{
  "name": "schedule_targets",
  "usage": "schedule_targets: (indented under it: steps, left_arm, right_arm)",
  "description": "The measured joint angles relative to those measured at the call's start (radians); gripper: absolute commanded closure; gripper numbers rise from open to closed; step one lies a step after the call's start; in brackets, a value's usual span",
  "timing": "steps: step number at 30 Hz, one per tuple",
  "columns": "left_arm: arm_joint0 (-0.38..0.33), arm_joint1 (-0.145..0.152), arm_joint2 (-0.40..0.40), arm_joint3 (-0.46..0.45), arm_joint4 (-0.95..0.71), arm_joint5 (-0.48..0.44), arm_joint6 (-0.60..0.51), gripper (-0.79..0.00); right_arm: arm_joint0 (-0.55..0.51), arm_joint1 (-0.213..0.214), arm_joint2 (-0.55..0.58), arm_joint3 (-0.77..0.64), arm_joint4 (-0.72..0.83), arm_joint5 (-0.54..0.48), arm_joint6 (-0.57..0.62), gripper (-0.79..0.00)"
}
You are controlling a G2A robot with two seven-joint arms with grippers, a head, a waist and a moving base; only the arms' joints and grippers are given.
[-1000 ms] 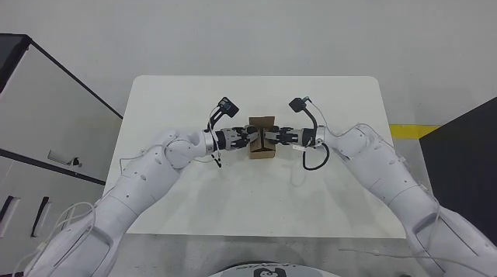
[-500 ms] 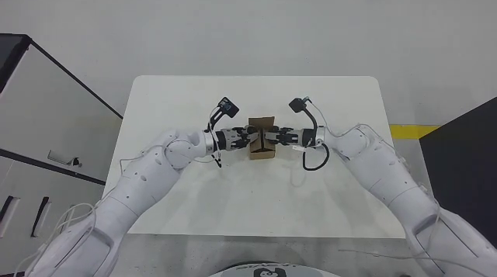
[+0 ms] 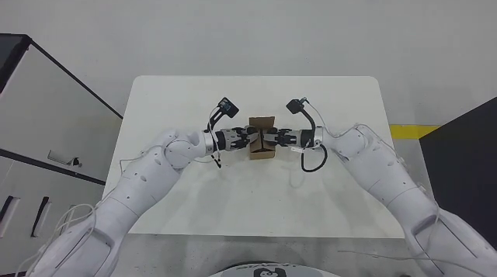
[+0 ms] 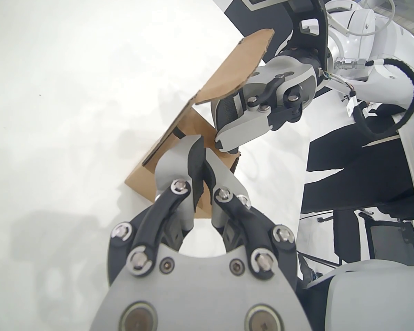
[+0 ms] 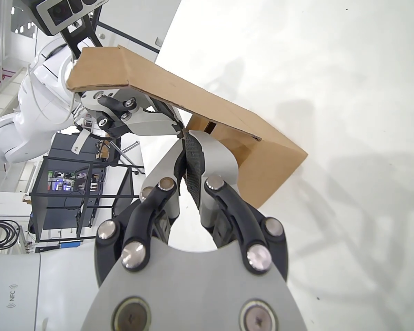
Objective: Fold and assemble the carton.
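While small brown cardboard carton [image 3: 262,147] keeps its spot at middle of white table [image 3: 178,98], my right jaws have edged slightly inward toward it; left jaws unmoved. Both sets clenched, tips meeting nose to nose at carton's open side, beneath raised lid flap [image 5: 151,80]. Possibly thin inner flap pinched between pads, but view too crowded to tell. My reading: small push means side tuck under way, not finished. Lid flap not yet down, so assembly roughly midway. Uneven pressure could skid carton.
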Motion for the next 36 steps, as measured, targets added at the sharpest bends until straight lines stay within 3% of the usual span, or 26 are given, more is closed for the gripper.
schedule_targets:
  steps: [36]
  left_arm:
    - [0.004,-0.013,-0.025,0.012,0.005,-0.016,-0.013,0.0]
  right_arm:
    - [0.003,-0.018,0.012,0.029,-0.012,0.009,0.016,0.0]
